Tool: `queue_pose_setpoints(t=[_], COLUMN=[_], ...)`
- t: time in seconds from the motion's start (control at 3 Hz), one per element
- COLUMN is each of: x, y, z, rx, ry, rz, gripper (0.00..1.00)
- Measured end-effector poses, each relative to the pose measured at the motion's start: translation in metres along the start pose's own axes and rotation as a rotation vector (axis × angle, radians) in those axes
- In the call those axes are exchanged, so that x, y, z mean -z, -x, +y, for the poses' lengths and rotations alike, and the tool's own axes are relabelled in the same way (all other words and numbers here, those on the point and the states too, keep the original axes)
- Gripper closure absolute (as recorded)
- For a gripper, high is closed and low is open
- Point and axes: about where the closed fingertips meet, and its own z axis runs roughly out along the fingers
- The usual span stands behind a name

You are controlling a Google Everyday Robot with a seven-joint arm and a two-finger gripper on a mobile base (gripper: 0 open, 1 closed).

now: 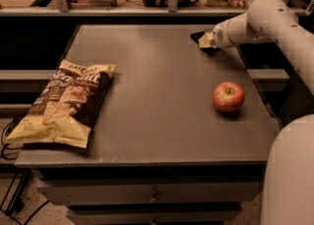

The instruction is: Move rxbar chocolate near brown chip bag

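The table (162, 121) carries the brown chip bag (66, 103) lying flat as the goal, the red apple (228, 96) well to the bag's right, and, farthest from the bag, the claw (206, 41) down at the rxbar chocolate (197, 36), likely to grasp it, though I cannot tell its state.

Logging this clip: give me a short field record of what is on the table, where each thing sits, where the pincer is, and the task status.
surface: dark table
bag: brown chip bag, lying flat at the left front of the table
bar: rxbar chocolate, far right part of the table, at the pincer
other: red apple, right side, apart from both
pincer: pincer, low over the far right of the table, at the bar
status: bar not yet near the bag; the table's width lies between them
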Motion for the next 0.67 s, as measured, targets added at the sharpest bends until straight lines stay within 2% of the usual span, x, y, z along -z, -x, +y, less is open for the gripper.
queue_pose_setpoints(t=[0.67], x=[0.0], y=[0.0], z=[0.0], rx=[0.0], ry=[0.0], rz=[0.0], gripper=[0.13])
